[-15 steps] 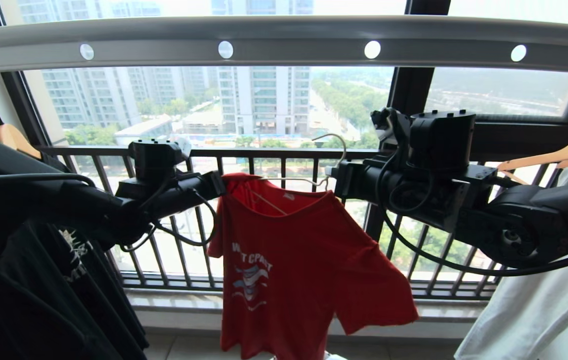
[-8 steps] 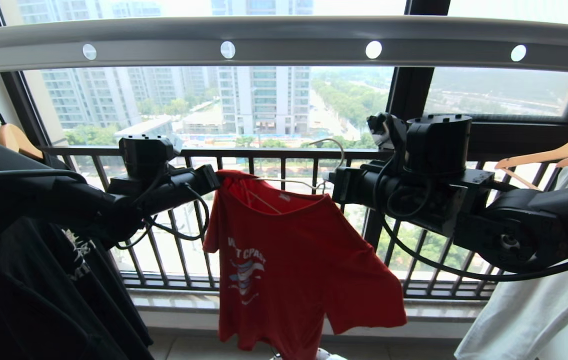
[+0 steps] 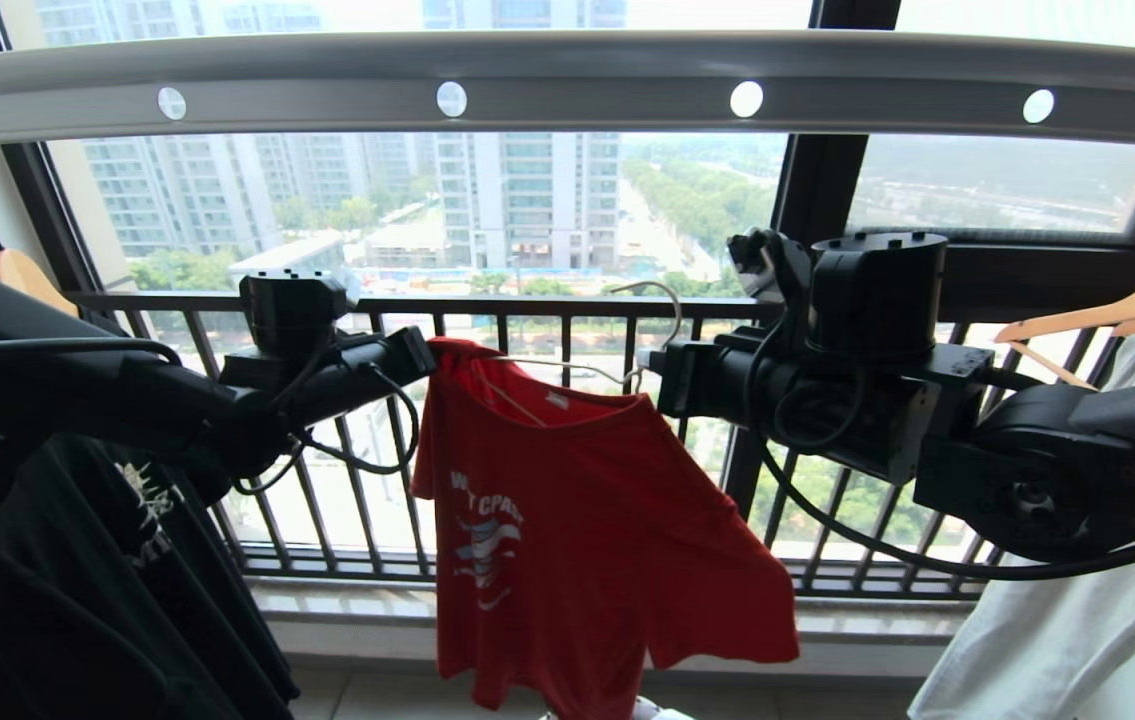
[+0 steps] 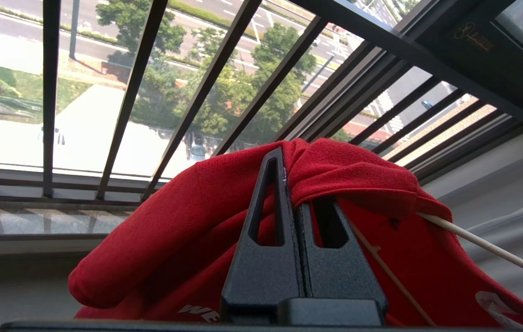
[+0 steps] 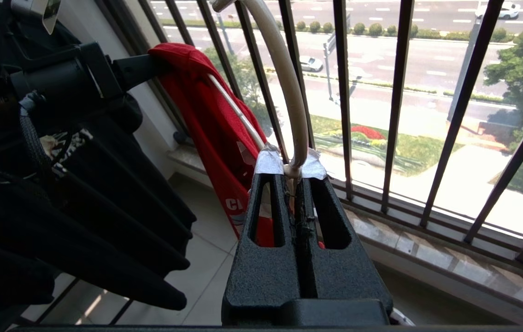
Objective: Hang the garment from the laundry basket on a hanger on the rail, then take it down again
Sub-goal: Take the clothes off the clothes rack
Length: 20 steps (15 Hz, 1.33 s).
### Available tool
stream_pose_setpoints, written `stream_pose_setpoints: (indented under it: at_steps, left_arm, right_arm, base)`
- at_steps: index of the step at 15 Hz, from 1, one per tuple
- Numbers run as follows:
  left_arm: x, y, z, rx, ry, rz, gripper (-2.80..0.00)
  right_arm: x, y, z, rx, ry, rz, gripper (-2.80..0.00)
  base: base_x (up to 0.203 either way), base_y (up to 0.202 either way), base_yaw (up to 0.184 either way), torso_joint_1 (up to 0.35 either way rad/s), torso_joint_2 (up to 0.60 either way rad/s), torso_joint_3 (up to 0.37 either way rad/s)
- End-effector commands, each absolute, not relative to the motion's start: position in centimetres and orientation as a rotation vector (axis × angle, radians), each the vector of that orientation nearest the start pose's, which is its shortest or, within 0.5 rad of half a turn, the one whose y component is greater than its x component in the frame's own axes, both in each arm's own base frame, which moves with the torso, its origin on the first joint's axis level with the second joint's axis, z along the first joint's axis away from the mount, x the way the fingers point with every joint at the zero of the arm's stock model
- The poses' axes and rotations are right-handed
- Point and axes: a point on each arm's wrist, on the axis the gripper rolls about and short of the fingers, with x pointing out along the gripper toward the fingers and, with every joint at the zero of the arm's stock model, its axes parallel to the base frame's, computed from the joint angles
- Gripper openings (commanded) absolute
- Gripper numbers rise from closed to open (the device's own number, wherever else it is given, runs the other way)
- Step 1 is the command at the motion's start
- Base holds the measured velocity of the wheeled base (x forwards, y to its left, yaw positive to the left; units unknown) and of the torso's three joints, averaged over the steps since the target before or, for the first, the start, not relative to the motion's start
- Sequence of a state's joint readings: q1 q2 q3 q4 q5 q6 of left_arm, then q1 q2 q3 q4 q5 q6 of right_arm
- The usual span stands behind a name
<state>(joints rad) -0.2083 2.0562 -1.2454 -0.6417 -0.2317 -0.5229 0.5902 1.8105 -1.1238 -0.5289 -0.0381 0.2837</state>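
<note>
Hanging below rail point(image 3: 567, 70), garment point(image 3: 567, 520), left tool point(image 3: 422, 352) clamping it, right tool point(image 3: 655, 375) clamping hanger point(image 3: 652, 310)

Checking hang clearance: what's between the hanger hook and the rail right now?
Nothing but air and window glass: in the head view the hanger hook sits well below the rail, unhooked.

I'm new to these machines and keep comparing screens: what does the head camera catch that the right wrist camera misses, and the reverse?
Only the head view shows the rail overhead and a wooden hanger to the right. Only the right wrist view shows up close the right gripper shut on the neck of the white wire hanger. Both show the red T-shirt, the left gripper pinching its shoulder, and the window railing.
</note>
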Motion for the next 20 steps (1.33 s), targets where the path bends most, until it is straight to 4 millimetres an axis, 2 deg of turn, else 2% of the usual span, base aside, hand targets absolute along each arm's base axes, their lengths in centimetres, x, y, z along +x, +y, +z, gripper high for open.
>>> stream_pose_setpoints:
  at_steps: [1, 9, 12, 15, 20]
  left_arm:
    - [41.1, -9.2, 16.9, -0.519, 0.281, -0.372, -2.80]
    - [41.4, -8.9, 16.9, -0.564, 0.286, -0.362, -2.80]
    - [42.2, -8.8, 17.3, -0.628, 0.273, -0.340, -2.80]
    - [42.0, -8.8, 18.2, -0.681, 0.260, -0.342, -2.80]
    - [42.4, -8.9, 17.7, -0.685, 0.290, -0.334, -2.80]
  right_arm:
    - [29.3, 19.6, 22.8, 0.233, 0.213, 0.528, -2.80]
    - [29.4, 19.4, 23.1, 0.237, 0.203, 0.522, -2.80]
    - [29.4, 19.4, 23.0, 0.236, 0.205, 0.523, -2.80]
    - [28.9, 20.1, 22.3, 0.226, 0.229, 0.545, -2.80]
    - [28.4, 20.6, 22.0, 0.207, 0.240, 0.563, -2.80]
  base:
    - [0.000, 0.000, 0.000, 0.000, 0.00, 0.000]
    - [0.000, 0.000, 0.000, 0.000, 0.00, 0.000]
    - [0.000, 0.000, 0.000, 0.000, 0.00, 0.000]
    - [0.000, 0.000, 0.000, 0.000, 0.00, 0.000]
    - [0.000, 0.000, 0.000, 0.000, 0.00, 0.000]
